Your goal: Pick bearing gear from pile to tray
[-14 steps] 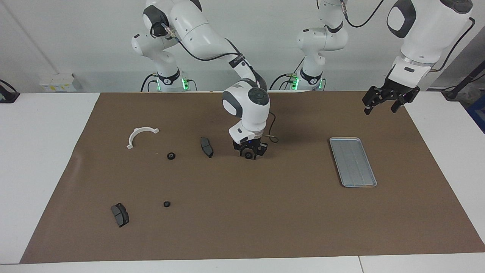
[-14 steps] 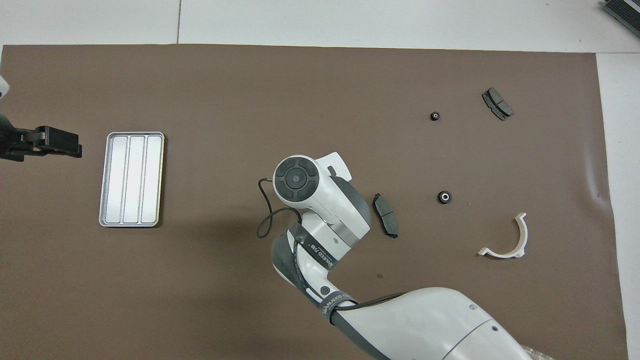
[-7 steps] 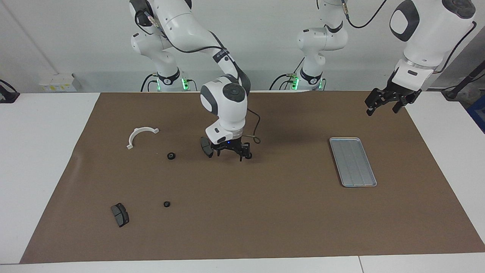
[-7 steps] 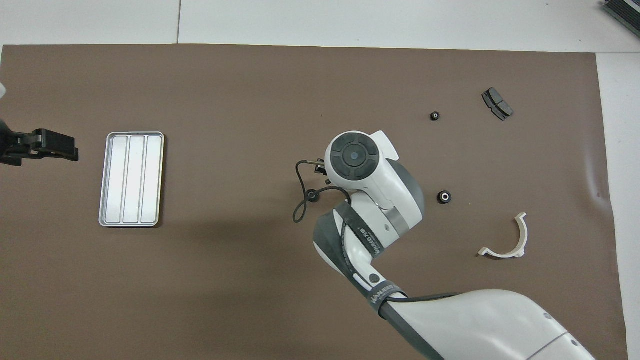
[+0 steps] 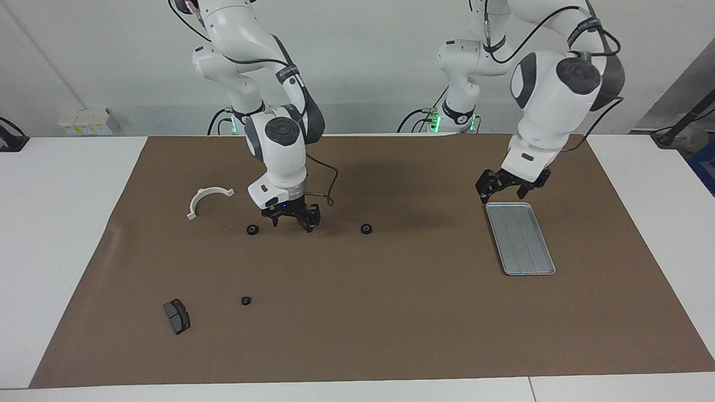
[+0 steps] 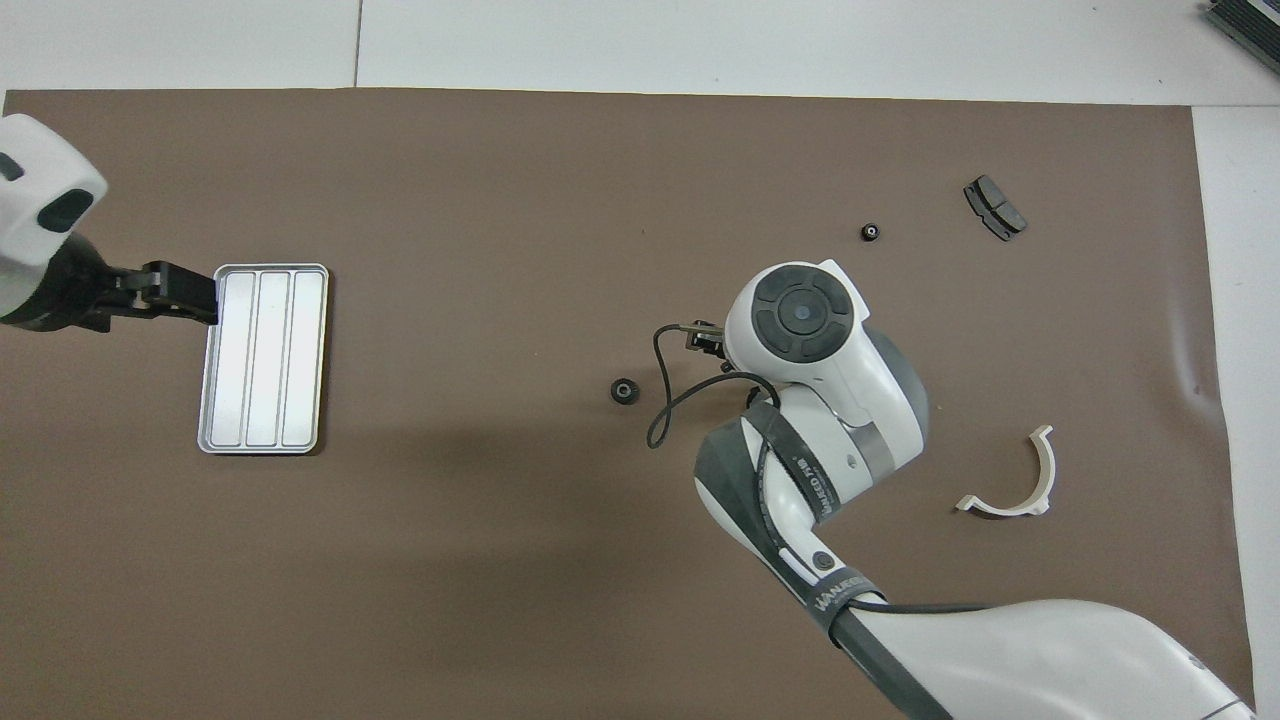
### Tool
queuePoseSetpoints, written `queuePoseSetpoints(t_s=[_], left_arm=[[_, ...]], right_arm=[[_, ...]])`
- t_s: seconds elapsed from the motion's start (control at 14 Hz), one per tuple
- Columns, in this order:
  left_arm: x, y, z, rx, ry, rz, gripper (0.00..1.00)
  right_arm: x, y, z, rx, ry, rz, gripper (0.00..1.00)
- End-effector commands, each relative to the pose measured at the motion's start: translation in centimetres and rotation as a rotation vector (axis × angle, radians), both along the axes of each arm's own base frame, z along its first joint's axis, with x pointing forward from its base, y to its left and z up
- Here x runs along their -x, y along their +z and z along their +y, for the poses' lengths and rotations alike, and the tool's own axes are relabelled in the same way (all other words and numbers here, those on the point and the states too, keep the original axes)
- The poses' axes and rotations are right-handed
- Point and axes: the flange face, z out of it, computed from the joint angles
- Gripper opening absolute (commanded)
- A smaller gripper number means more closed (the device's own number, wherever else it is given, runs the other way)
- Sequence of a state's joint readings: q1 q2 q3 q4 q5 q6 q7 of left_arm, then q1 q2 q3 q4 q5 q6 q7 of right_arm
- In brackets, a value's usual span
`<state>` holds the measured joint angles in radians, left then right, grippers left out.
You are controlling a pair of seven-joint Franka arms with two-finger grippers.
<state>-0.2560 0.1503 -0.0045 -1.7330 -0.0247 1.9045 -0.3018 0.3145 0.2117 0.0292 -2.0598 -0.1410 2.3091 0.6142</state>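
Observation:
One black gear (image 5: 366, 228) lies alone mid-mat, also in the overhead view (image 6: 624, 391). My right gripper (image 5: 291, 219) is open and low over the mat between that gear and a second gear (image 5: 252, 229). It covers the spot where a dark brake pad lay. In the overhead view the right arm's hand hides that pad and the second gear. A smaller gear (image 5: 246, 300) lies farther from the robots. The silver ridged tray (image 5: 519, 238) holds nothing. My left gripper (image 5: 504, 188) is open, high above the tray's end nearest the robots.
A white curved bracket (image 5: 208, 200) lies toward the right arm's end of the table. Another brake pad (image 5: 176, 316) lies farther out near the mat's corner. A brown mat (image 5: 391, 324) covers the white table.
My right gripper has moved off the mid-mat gear toward the right arm's end, leaving the gear lying in place. My left gripper has swung down from the mat's corner to the tray.

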Motion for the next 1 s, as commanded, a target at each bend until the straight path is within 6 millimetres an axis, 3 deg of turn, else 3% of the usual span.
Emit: queuePoseSetpoints(t_s=[0.0,0.29,0.43,0.72,0.93], left_arm=[[0.9,-2.5,-2.4,0.063,0.007,-0.024,1.00],[2.2,-9.9,-13.1,0.065,0.088,-0.013,1.00],[3.3,-11.3,-15.9,0.062,0.068,-0.006,1.00],[6.3,-13.5,-20.9,0.048,0.043,0.021,1.00],[7.6,-14.4,-22.7,0.041,0.011,0.030,1.00]], right_arm=[[1.6,-0.2,-3.3,-0.004,0.046,-0.004,1.00],[2.2,-2.0,-6.7,-0.015,0.039,-0.026,1.00],[2.1,-2.5,-8.6,-0.012,0.058,-0.025,1.00],[2.3,-3.1,-10.1,-0.007,0.066,-0.007,1.00],[2.6,-3.6,-10.4,-0.005,0.068,0.006,0.99]])
